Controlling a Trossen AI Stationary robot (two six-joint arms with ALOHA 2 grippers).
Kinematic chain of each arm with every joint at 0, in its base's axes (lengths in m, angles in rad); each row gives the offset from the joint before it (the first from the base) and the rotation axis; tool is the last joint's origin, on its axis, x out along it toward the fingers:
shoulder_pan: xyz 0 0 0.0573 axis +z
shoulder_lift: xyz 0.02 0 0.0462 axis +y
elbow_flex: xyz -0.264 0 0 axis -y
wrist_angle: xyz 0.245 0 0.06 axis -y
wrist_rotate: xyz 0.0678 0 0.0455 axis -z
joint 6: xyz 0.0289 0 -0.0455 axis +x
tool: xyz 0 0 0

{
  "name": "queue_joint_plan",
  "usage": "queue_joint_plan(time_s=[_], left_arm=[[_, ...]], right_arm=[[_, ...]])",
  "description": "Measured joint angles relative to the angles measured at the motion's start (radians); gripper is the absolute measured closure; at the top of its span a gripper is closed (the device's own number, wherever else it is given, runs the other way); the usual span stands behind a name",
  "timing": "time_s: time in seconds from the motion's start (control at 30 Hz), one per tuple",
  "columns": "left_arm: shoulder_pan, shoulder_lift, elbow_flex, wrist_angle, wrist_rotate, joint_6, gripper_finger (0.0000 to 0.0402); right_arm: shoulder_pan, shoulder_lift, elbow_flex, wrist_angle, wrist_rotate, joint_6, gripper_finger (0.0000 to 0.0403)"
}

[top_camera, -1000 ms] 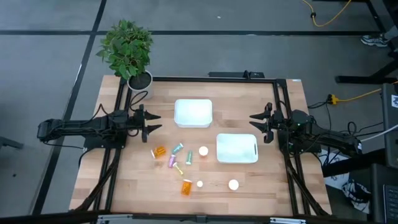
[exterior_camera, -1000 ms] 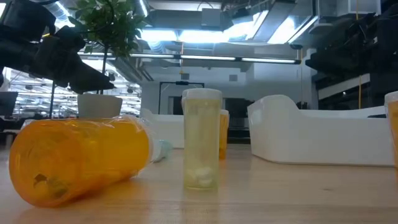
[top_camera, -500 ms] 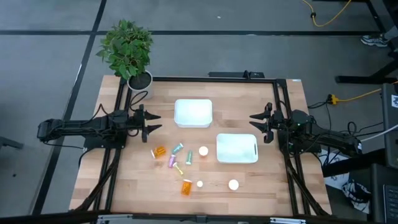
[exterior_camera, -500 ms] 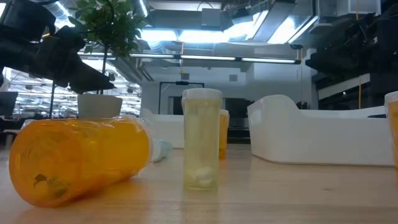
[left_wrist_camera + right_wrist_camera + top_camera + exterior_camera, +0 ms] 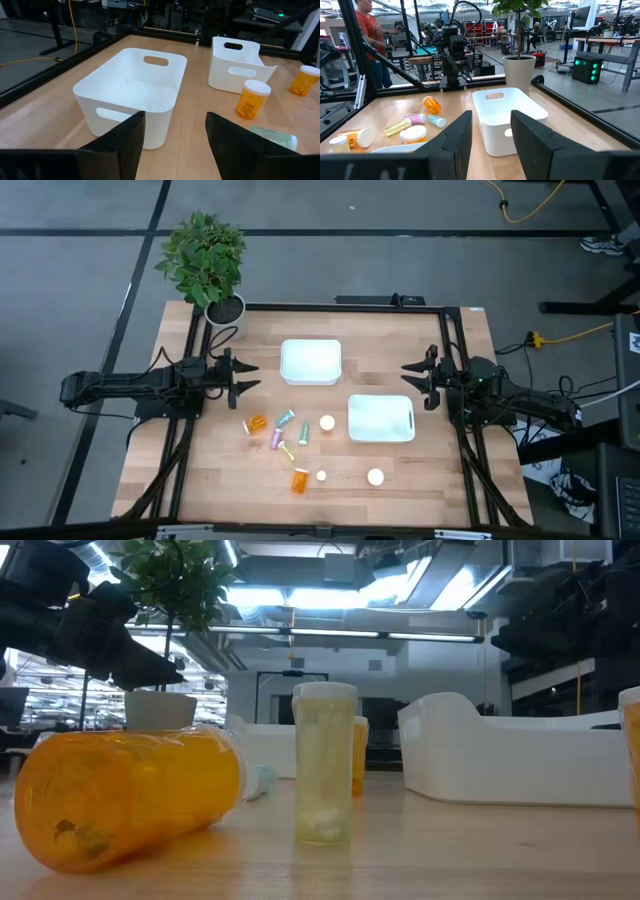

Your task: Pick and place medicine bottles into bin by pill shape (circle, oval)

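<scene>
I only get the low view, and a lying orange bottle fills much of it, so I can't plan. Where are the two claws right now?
Observer: Both wait at the table's sides, the left claw on the left and the right claw on the right. Both are open and hold nothing.
Operator: Is anything in the bins yet?
Observer: The left wrist view looks into the bin nearer the plant, and it is empty.
Operator: How many bottles are out there?
Observer: From above I count about nine medicine bottles, scattered on the tabletop between the arms, on the side of the bins away from the plant.
</scene>
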Motion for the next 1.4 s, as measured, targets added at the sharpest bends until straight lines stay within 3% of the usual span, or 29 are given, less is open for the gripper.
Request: queue_joint_plan(time_s=[0.4, 0.67, 1.0, 1.4], left_arm=[[0.000, 0.000, 0.000, 0.000, 0.000, 0.000, 0.0200], [0.000, 0.000, 0.000, 0.000, -0.001, 0.000, 0.0200], [0.000, 0.000, 0.000, 0.000, -0.083, 0.001, 0.0200], [0.000, 0.000, 0.000, 0.006, -0.118, 0.001, 0.0200]], right_arm=[[0.000, 0.000, 0.000, 0.003, 0.000, 0.009, 0.0264], [0.000, 0.000, 0.000, 0.008, 0.010, 0.207, 0.0264], [0.000, 0.000, 0.000, 0.026, 0.026, 0.422, 0.0264], [0.000, 0.000, 0.000, 0.031, 0.026, 0.559, 0.0264]])
